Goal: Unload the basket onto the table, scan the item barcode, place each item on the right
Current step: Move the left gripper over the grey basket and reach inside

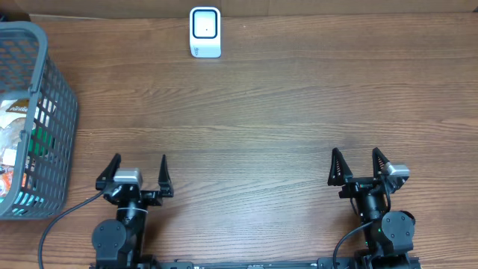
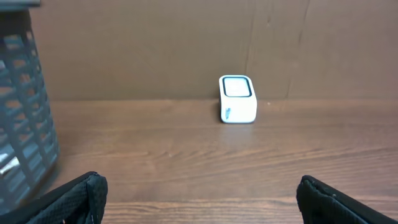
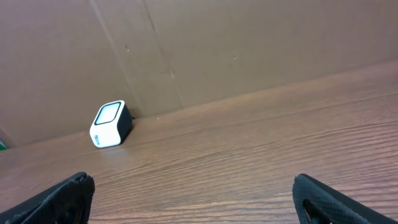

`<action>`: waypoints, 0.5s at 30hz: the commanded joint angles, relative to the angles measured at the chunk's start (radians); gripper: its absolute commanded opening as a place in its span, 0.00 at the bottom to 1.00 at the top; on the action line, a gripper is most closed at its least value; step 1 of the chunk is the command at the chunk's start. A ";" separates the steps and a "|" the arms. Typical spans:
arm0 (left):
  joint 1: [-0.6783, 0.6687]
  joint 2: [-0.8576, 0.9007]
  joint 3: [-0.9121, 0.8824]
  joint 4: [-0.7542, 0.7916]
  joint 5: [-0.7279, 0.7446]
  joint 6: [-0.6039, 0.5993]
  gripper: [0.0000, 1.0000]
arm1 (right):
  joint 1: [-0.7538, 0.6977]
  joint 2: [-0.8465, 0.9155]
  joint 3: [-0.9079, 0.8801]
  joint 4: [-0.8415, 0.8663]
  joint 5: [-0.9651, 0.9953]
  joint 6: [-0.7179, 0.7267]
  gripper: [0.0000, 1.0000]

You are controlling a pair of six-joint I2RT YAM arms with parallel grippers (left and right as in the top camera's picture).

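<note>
A small white barcode scanner (image 1: 205,32) with a dark-rimmed window stands at the table's far edge; it also shows in the left wrist view as the scanner (image 2: 237,99) and in the right wrist view as the scanner (image 3: 111,124). Packaged items (image 1: 16,146) lie inside the grey basket (image 1: 61,112) at the left; no barcode is readable. My left gripper (image 1: 139,164) hangs open near the front edge, empty. My right gripper (image 1: 357,158) is open too, at the front right, with nothing between its fingers.
A brown cardboard wall (image 2: 155,43) backs the table behind the scanner. The basket's slatted side (image 2: 22,118) stands close on the left of my left gripper. Wooden tabletop (image 1: 261,127) stretches between the grippers and the scanner.
</note>
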 commanded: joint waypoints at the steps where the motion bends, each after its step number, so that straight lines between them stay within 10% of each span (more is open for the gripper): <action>1: -0.006 0.070 0.088 -0.016 0.016 -0.024 0.99 | -0.003 -0.012 -0.011 0.003 -0.006 -0.015 1.00; 15: -0.006 0.603 0.624 -0.275 0.093 -0.024 1.00 | -0.003 -0.012 -0.011 0.003 -0.007 -0.015 1.00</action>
